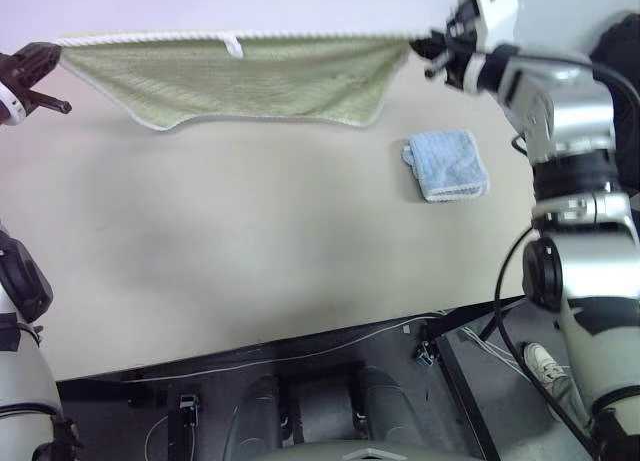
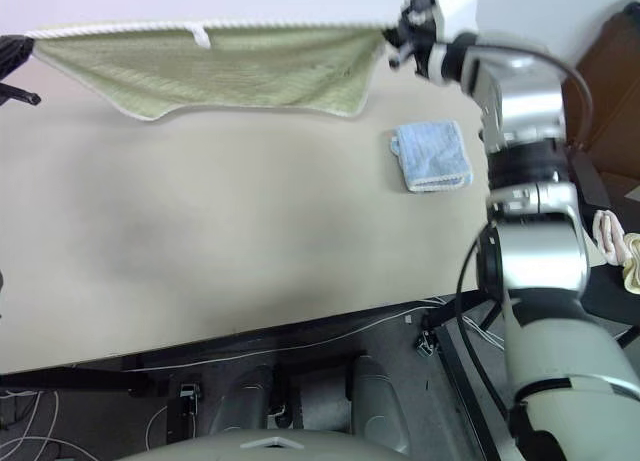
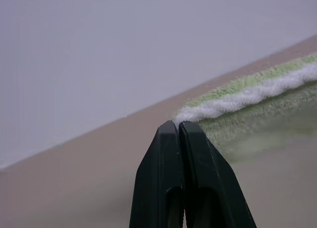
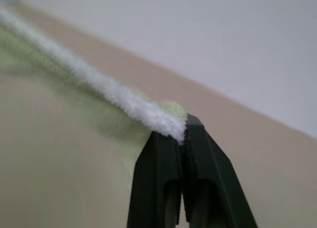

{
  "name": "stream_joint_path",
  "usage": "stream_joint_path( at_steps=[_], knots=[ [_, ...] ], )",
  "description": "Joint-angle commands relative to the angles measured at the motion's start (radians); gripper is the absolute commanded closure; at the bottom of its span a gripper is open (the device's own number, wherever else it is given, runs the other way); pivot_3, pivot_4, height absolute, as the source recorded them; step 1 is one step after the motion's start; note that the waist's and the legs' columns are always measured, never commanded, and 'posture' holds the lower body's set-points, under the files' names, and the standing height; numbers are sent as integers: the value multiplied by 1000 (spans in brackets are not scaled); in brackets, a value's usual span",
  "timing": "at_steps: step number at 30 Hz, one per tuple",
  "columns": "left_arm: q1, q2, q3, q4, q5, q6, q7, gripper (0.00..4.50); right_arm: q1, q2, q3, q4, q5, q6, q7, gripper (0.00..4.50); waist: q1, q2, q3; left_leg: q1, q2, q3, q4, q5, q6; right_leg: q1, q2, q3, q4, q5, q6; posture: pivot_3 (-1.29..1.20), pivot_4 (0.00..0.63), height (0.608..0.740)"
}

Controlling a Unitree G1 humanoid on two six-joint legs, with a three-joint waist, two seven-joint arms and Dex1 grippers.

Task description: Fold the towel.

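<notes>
**Green towel stretched in the air between both grippers**

Left eye view: the towel [image 1: 240,76], light green terry with white stitched edging and a small white loop [image 1: 233,47] on its top hem, hangs spread above the far part of the beige table [image 1: 250,251]. The left gripper [image 1: 55,53] pinches one top corner, the right gripper [image 1: 420,47] the other. One smaller light blue towel [image 1: 446,165] lies folded on the table, below the right corner and well apart from the green one.

Right eye view: beyond the table's right edge, one pinkish-white and one cream cloth [image 2: 622,249] lie on a dark surface, which the left eye does not show.

Left wrist view: two black fingers [image 3: 195,188] are pressed together on the white edging.

Right wrist view: two black fingers [image 4: 158,183] are clamped on the edging, the green corner poking out behind them.

Count: two towels, two grippers, one loop.
</notes>
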Motion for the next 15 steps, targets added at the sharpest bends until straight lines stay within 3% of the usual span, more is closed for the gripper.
stream_joint_path(
  at_steps=[1,7,15],
  knots=[
    [34,63,13,-1,9,-5,-84,4474,114,-84,-20,-250,53,109,75,4500,2,0,0,0,0,0,0,0,0,0,0,0,0,0,0,0,150,740],
    [246,143,26,-42,-8,11,-308,4474,378,-200,-3,-599,124,241,162,4500,4,0,0,2,1,0,2,0,1,0,0,0,2,0,0,0,150,740],
    [685,283,88,-245,-87,71,-600,4474,590,-325,-10,-827,188,318,218,4500,7,-1,0,1,3,-2,11,-2,3,2,-2,0,3,-2,-6,0,150,740]
  ],
)
